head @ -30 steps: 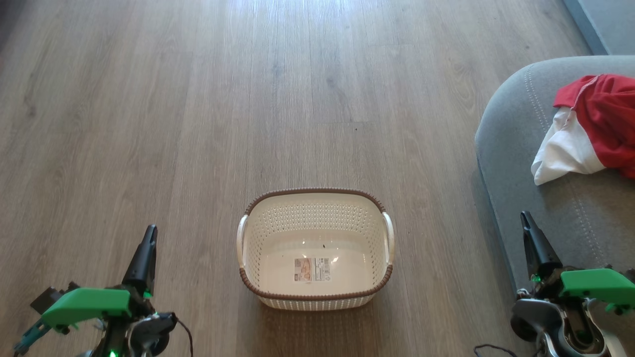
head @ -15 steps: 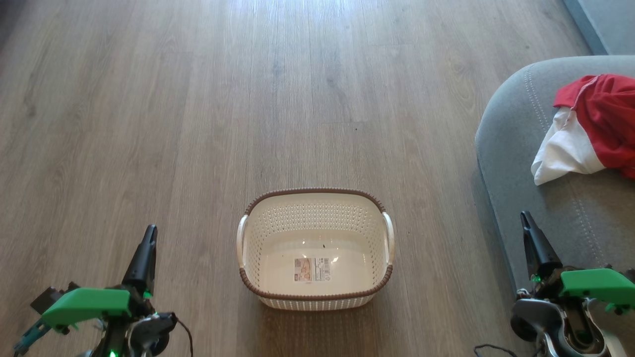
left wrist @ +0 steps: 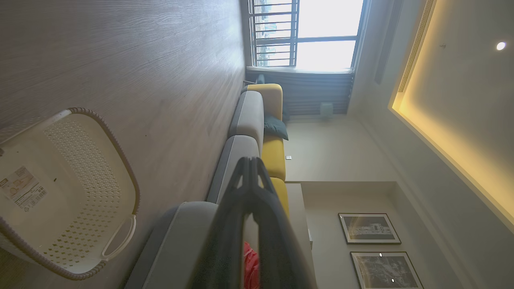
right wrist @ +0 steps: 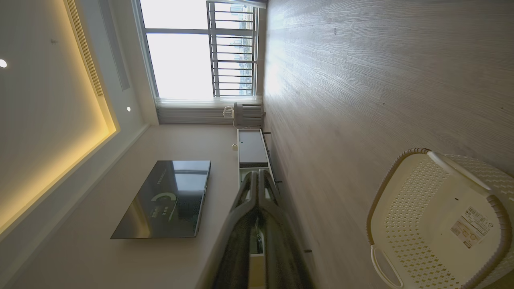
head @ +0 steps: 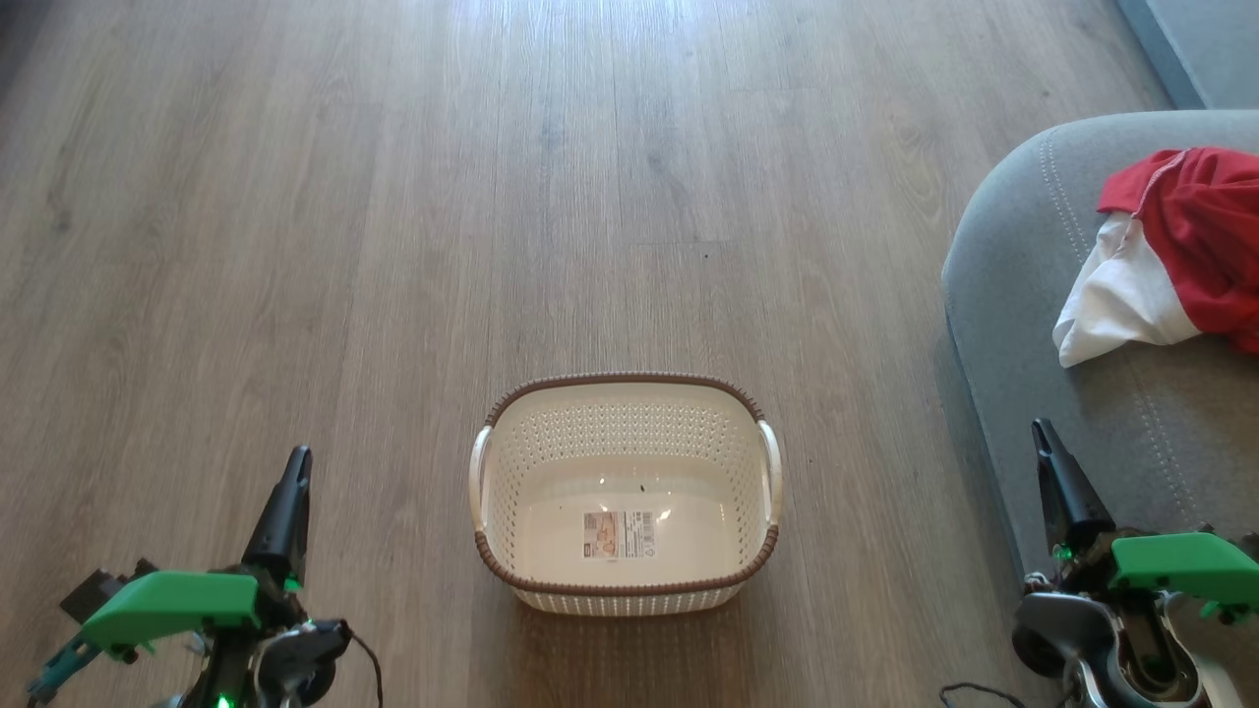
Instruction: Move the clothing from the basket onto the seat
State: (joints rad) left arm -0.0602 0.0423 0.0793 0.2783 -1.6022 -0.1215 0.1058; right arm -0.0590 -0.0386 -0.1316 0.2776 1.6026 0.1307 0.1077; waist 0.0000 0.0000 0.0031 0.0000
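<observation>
left fingers (head: 287, 506) pressed together, holding nothing | right fingers (head: 1060, 487) together too, empty | basket (head: 626, 378) on floor (head: 295, 197) between them, only its label sticker (head: 619, 535) inside | red-and-white clothing (head: 1195, 231) lies on seat (head: 1023, 256), well apart from basket | task appears complete; nothing left to move

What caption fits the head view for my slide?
Basket empty on the floor, clothing lying on the seat; left gripper and right gripper shut, holding nothing.

I see wood floor (head: 295, 197), cream basket (head: 620, 433) standing on it, grey seat (head: 1023, 256) at right, red clothing (head: 1200, 236) lying on top
</observation>
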